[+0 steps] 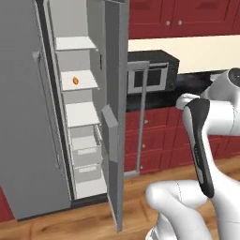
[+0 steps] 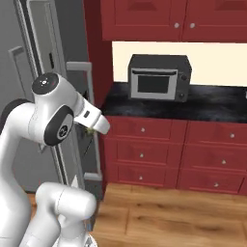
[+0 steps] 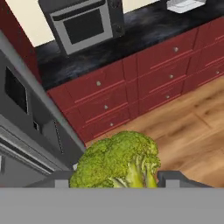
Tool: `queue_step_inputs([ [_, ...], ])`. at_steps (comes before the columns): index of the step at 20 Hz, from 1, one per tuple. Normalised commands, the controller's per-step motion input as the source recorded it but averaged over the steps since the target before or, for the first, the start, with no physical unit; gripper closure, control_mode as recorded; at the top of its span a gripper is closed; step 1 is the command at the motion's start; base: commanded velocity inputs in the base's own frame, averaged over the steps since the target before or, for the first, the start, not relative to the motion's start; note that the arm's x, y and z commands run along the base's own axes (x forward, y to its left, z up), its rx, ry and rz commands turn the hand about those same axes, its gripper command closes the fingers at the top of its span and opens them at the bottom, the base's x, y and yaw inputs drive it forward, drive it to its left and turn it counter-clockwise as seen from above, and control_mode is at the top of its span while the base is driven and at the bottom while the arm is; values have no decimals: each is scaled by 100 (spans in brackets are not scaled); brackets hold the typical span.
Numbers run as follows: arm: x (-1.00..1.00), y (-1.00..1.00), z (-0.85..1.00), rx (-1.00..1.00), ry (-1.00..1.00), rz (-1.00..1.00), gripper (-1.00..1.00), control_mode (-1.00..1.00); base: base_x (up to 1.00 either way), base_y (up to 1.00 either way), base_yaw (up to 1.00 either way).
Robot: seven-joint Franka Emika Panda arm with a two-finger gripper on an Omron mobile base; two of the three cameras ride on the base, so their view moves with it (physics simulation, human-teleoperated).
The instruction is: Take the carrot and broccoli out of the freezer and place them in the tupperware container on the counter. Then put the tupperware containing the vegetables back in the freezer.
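The broccoli [image 3: 117,161], a lumpy green floret, sits between the two dark fingertips of my gripper [image 3: 116,180], which is shut on it, above the wooden floor in front of the red drawers. A speck of the broccoli [image 2: 89,130] also peeks out past the arm's end in the right base view. The carrot [image 1: 75,80] lies on a white upper shelf inside the open freezer [image 1: 28,117]. The pale tupperware container [image 3: 183,5] rests on the black counter [image 3: 144,33], far to the right of the hand.
The freezer door [image 1: 115,122] stands open edge-on, its long bar handle [image 1: 140,122] facing the counter. A black microwave [image 2: 159,77] sits on the counter [image 2: 212,103]. Red drawers [image 2: 169,154] run below it and red cabinets above. Wooden floor [image 2: 169,212] lies in front.
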Motion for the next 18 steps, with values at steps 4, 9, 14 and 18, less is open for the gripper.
queue_step_inputs([
  [4, 0, 0, 0, 0, 0, 0, 100, 100, 49, -100, 5],
  [9, 0, 0, 0, 0, 0, 0, 100, 100, 69, -100, 21],
  [14, 0, 0, 0, 0, 0, 0, 100, 100, 65, -100, 20],
  [18, 0, 0, 0, 0, 0, 0, 100, 100, 64, -100, 17],
])
